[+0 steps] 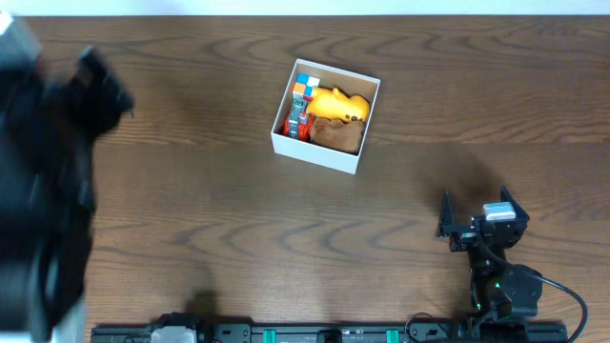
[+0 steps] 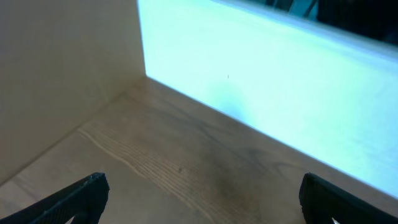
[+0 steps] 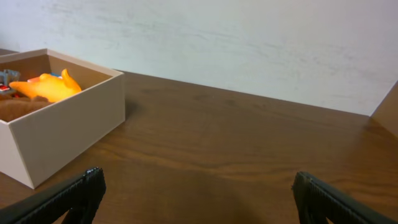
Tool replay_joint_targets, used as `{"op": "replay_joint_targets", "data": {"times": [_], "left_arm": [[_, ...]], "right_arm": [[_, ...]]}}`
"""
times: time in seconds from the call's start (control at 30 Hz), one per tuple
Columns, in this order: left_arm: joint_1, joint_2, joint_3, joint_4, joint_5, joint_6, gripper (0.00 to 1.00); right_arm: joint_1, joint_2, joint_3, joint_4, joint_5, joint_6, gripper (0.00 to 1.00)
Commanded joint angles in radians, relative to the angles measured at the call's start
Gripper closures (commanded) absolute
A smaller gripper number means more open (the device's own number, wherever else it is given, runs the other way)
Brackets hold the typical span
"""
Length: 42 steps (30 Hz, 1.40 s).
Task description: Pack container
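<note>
Inside the container (image 1: 315, 155) lie a yellow toy (image 1: 335, 105), coloured blocks (image 1: 303, 103), a brown lump (image 1: 341, 136); left gripper (image 2: 202, 190) and right gripper (image 3: 199, 183) gape.

Robotics lab, tabletop test station. Dark wood-grain surface (image 1: 238, 219) fenced by plain white back wall (image 3: 249, 43) and pale side panel (image 2: 62, 74). Black right arm (image 1: 491, 248) standing at near edge, cable (image 1: 572, 291) looping from base. Black mounting rail (image 1: 315, 334) with green fittings running along same edge. Left arm (image 1: 48, 171), blurred, looming close under overhead camera. Prop on surface: white cardboard container (image 1: 315, 152) holding small toys (image 1: 338, 105).
</note>
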Motion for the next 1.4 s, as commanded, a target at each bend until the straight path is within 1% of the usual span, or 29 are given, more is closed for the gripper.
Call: {"op": "replay_joint_targets", "data": {"times": [0.0, 0.13, 0.23, 0.3, 0.43, 0.53, 0.67, 0.77, 0.87, 0.97, 1.03, 1.37], "left_arm": [[0.003, -0.119, -0.08, -0.015, 0.014, -0.002, 0.02], [0.003, -0.292, -0.214, -0.014, 0.013, -0.014, 0.02], [0.003, -0.414, -0.35, 0.005, 0.013, -0.072, 0.02], [0.003, -0.494, -0.46, 0.053, 0.013, -0.107, 0.02], [0.003, -0.623, -0.714, 0.236, 0.013, -0.114, 0.02], [0.003, -0.692, -0.911, 0.409, 0.014, -0.115, 0.02], [0.003, -0.756, -1.182, 0.675, 0.018, -0.115, 0.02], [0.003, -0.8, -1.349, 0.854, 0.043, -0.115, 0.02], [0.003, -0.848, -1.477, 0.971, 0.043, -0.153, 0.02], [0.003, -0.905, -1.564, 1.019, 0.043, -0.182, 0.02], [0.003, -0.946, -1.601, 1.023, 0.043, -0.182, 0.02], [0.006, -1.074, -1.714, 1.025, 0.043, -0.182, 0.02]], "right_arm": [[0.005, -0.008, -0.003, -0.004, 0.006, -0.008, 0.01], [0.005, -0.008, -0.003, -0.003, 0.006, -0.007, 0.01], [0.005, -0.008, -0.003, -0.003, 0.006, -0.008, 0.01], [0.005, -0.008, -0.003, -0.003, 0.006, -0.007, 0.01], [0.005, -0.008, -0.003, -0.003, 0.006, -0.008, 0.01], [0.005, -0.008, -0.003, -0.003, 0.006, -0.008, 0.01], [0.005, -0.008, -0.003, -0.004, 0.006, -0.008, 0.01], [0.005, -0.008, -0.003, -0.003, 0.006, -0.007, 0.01], [0.005, -0.008, -0.003, -0.003, 0.006, -0.008, 0.01], [0.005, -0.008, -0.003, -0.004, 0.006, -0.007, 0.01], [0.005, -0.008, -0.003, -0.003, 0.006, -0.007, 0.01], [0.005, -0.008, -0.003, -0.003, 0.006, -0.007, 0.01]]}}
